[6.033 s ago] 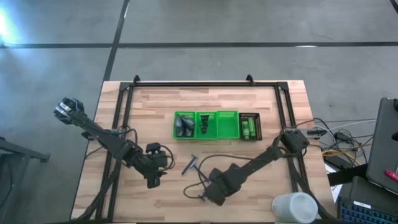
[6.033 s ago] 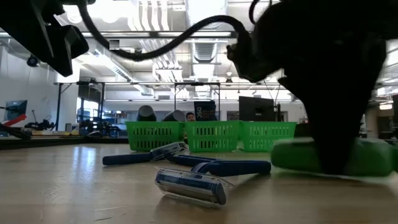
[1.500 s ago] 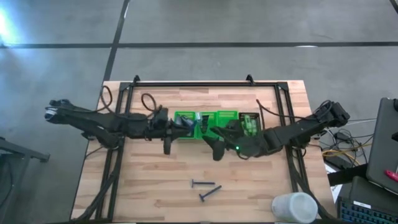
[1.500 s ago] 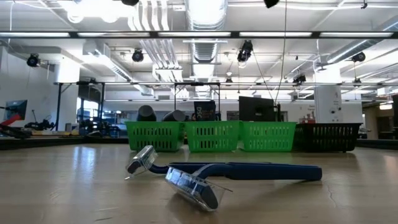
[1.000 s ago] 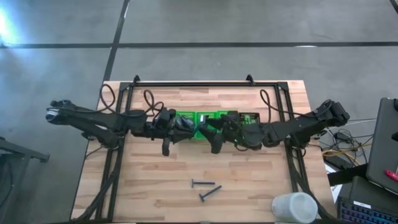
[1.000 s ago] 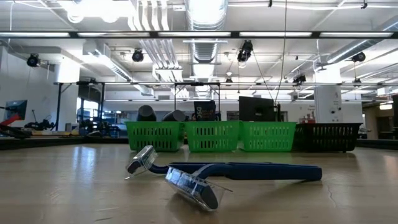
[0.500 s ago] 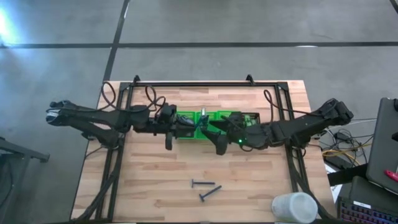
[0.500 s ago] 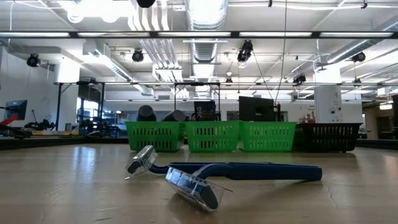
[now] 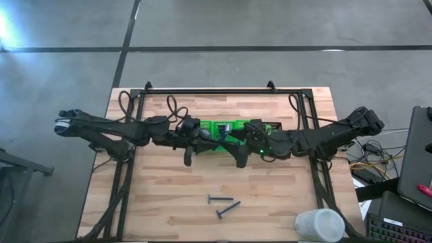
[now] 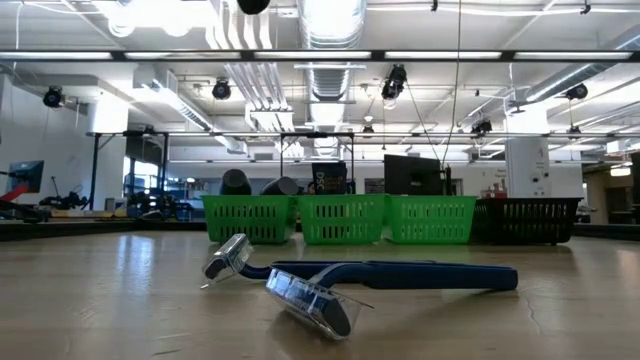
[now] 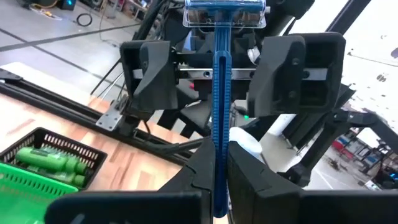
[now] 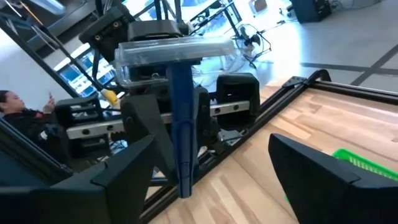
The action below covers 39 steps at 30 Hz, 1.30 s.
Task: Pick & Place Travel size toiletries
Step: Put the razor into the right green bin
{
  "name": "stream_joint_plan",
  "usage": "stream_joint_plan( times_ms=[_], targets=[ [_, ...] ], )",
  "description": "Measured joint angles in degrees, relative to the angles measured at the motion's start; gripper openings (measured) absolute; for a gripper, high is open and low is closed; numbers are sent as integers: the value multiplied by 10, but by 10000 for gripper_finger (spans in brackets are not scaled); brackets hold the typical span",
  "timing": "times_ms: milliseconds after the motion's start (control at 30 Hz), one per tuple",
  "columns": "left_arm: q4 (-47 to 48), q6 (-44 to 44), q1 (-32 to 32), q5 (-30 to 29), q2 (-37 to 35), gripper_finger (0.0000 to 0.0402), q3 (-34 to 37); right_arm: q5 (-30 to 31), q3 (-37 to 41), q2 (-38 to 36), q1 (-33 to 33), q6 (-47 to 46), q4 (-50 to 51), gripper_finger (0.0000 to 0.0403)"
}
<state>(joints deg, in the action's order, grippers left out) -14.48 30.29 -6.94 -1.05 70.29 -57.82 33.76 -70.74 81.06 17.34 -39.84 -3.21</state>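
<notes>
My left gripper (image 11: 216, 158) is shut on a blue razor (image 11: 219, 93), held in the air over the green tray (image 9: 225, 125). The razor's clear head (image 12: 177, 53) is uppermost. My right gripper (image 12: 217, 162) faces it wide open. Its fingers (image 11: 146, 68) stand on either side of the handle without touching. Two more razors (image 9: 216, 199) (image 9: 227, 210) lie flat on the table near the front, and also show in the low view (image 10: 390, 273). Grey bottles (image 10: 250, 183) stick out of the tray's left compartment. My left gripper pinches the razor's handle low down (image 11: 217, 149) between its two fingers. The fingers come roughly level from the table's left and lie across the handle. The razor stands about upright above them, head up, clear of the tray and table.
A black slotted bin (image 9: 272, 127) with green mini bottles (image 11: 46, 158) stands right of the tray. A white cup (image 9: 317, 224) is at the table's front right corner. A black frame (image 9: 209, 91) runs round the table. A person (image 12: 9, 106) sits in the room behind.
My left gripper has moved toward the table's right over the tray, closing on my right gripper, which has risen and moved toward the tray too. The two razors on the table have shifted a little.
</notes>
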Motion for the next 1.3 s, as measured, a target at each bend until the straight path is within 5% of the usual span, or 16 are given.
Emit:
stream_joint_plan(
  times_ms=[1100, 1300],
  targets=[
    [-8, -5, 13, 11, 21, 24, 0, -35, 0, -1, -9, -14, 28, 38],
    [9, -1, 13, -7, 25, 57, 0, -27, 0, -1, -19, -10, 42, 27]
  ],
)
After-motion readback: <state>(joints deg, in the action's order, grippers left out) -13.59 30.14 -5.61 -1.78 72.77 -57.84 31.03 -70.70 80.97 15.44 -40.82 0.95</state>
